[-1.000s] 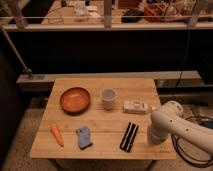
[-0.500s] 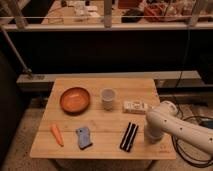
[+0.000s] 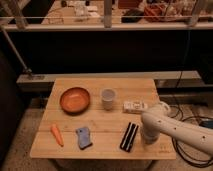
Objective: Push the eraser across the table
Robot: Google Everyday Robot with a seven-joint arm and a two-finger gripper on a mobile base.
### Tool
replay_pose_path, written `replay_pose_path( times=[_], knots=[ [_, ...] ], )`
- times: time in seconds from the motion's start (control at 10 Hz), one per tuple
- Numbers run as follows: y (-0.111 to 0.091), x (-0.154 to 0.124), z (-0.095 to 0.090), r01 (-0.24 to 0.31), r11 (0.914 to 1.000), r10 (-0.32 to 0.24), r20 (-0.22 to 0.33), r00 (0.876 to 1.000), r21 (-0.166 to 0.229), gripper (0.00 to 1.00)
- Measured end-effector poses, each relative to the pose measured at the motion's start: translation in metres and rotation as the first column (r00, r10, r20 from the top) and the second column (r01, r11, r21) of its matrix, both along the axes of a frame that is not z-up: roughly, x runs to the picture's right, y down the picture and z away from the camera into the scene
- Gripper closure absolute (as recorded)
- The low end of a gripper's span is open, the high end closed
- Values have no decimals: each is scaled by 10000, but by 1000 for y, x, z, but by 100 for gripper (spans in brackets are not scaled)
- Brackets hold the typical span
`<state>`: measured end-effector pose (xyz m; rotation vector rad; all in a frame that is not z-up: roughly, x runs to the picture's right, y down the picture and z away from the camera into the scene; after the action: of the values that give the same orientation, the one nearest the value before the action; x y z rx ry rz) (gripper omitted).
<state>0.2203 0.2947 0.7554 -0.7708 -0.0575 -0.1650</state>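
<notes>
The eraser, a flat black oblong with a pale stripe down its middle, lies near the front edge of the light wooden table, right of centre. My gripper hangs at the end of the white arm, low over the table just right of the eraser, very close to its right side. I cannot tell whether it touches the eraser.
A brown bowl sits at the left, a white cup at the middle, a white printed box right of it. An orange carrot and a blue-grey spongy block lie at the front left. Dark cables lie on the floor at right.
My arm has swung left and lower, bringing the gripper from the table's right edge to just beside the eraser. The eraser and other objects have not moved.
</notes>
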Motion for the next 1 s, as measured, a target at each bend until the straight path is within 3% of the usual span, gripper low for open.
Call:
replay_pose_path(
  times=[0.6,1.0],
  knots=[
    [5,-14,5,563,9984,-563,170,9983,37,98],
    [3,-40,7,989,9950,-994,289,9946,153,98]
  ],
)
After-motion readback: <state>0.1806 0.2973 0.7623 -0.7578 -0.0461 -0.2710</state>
